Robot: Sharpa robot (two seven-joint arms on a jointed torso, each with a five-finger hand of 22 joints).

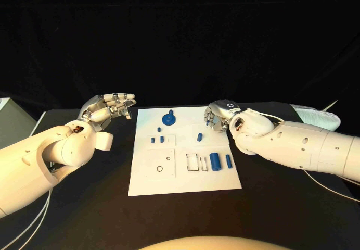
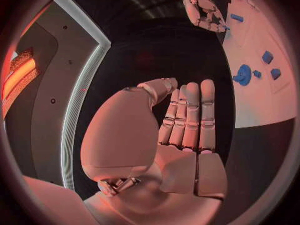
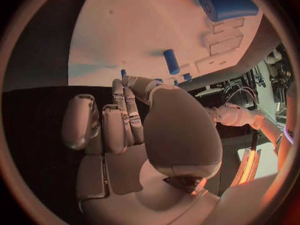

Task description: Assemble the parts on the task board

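The white task board (image 1: 188,179) lies in the middle of the black table. On it are a round blue part (image 1: 169,119) at the far end, a few small blue pegs (image 1: 157,139), one peg (image 1: 200,137) further right, and two blue cylinders (image 1: 215,161) lying side by side. My left hand (image 1: 112,107) hovers off the board's far left corner, fingers straight, holding nothing. My right hand (image 1: 220,116) hangs over the board's far right edge, with a small blue peg in it. The left wrist view shows my left hand (image 2: 181,130), the board (image 2: 262,105) and the round part (image 2: 242,75). The right wrist view shows my right hand (image 3: 131,125), a cylinder (image 3: 228,5) and a peg (image 3: 170,61).
Rectangular recesses (image 1: 196,161) and a small oval hole (image 1: 159,168) mark the board's near half. A pale grey box (image 1: 11,122) stands at the table's left edge. A white bundle (image 1: 319,117) lies at the right behind my right arm. Thin cables run beside both arms.
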